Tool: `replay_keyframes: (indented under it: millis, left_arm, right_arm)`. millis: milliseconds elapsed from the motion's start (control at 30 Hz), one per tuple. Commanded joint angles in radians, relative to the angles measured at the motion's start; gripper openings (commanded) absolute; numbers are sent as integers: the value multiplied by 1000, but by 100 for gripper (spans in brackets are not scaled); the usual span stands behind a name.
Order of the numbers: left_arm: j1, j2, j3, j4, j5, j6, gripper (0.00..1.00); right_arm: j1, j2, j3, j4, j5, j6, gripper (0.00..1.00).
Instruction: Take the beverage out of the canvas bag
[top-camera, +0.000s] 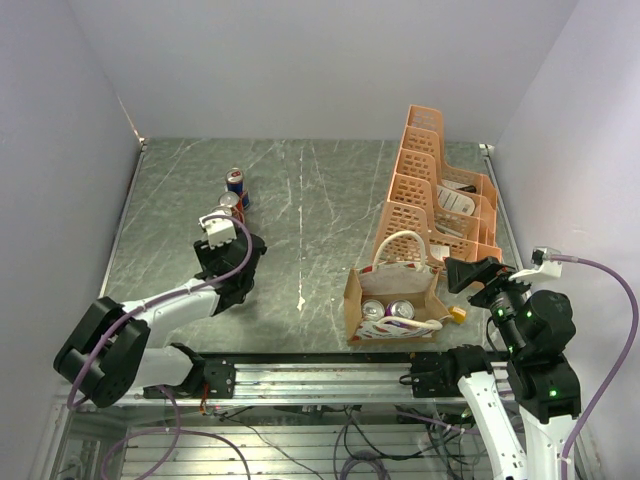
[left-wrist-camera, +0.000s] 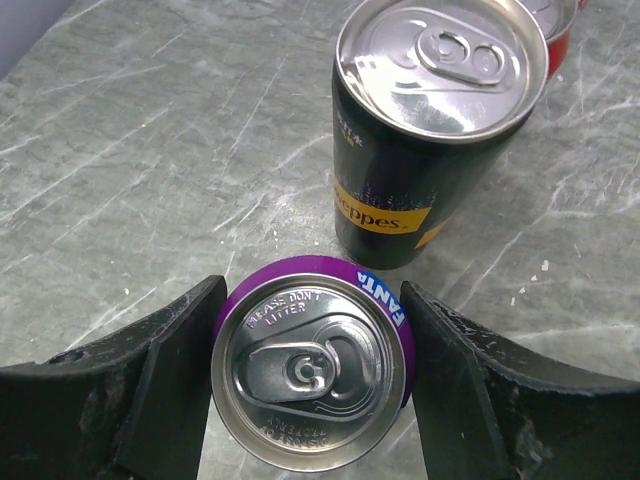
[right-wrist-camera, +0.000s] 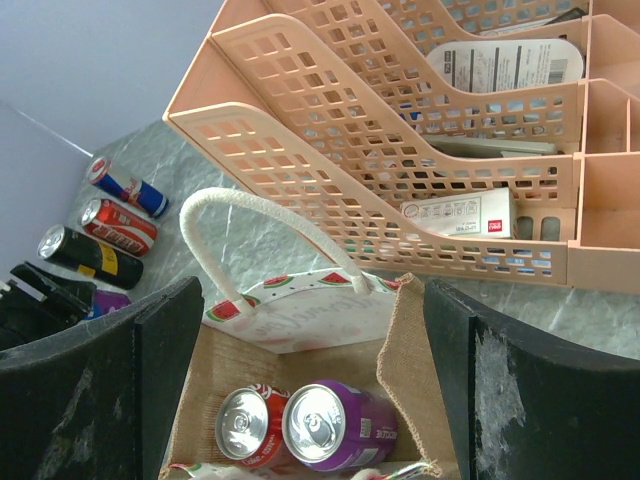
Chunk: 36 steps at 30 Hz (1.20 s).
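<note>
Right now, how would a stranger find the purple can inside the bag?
Find the orange lattice rack; the canvas bag stands in front of it. Inside sit two cans: the purple can, not the red can.

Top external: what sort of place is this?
Probably a lab test cell, not a home: plain white walls box in a marble-look table, with a metal mounting rail and loose cables below.

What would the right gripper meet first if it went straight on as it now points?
Hard to say: depth is unclear, so it can't be told whether it would touch or clear the canvas bag with the red can and purple can inside.
</note>
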Motion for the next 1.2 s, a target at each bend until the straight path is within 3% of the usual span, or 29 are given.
replay_keyframes:
  millis: [0, 100, 233, 333, 367, 400, 867, 1167]
  left_arm:
    - [27, 4, 50, 68, -11, -84, 11]
    - [53, 18, 68, 27, 11, -116, 29]
    - [70, 36, 107, -60, 25, -169, 59]
    - [74, 29, 131, -114, 55, -190, 76]
    - [74, 11, 140, -138, 77, -197, 96]
    - [74, 3, 147, -149, 91, -200, 99]
    - [75, -282, 210, -480, 226, -319, 100]
    - [75, -485, 250, -415, 589, -184, 100]
  right_arm:
    - [-11, -2, -7, 20, -4, -6, 91]
    - [-11, -2, -9, 20, -6, -7, 91]
    - [-11, -3, -9, 21, -6, -7, 91]
    - [-13, -4, -9, 20, -6, -6, 91]
    - [-13, -3, -9, 21, -6, -6, 91]
    - [-13, -3, -9, 21, -8, -6, 91]
    - [-13, -6, -11, 24, -19, -12, 91]
    - [-6, 32, 27, -8, -102, -35, 94]
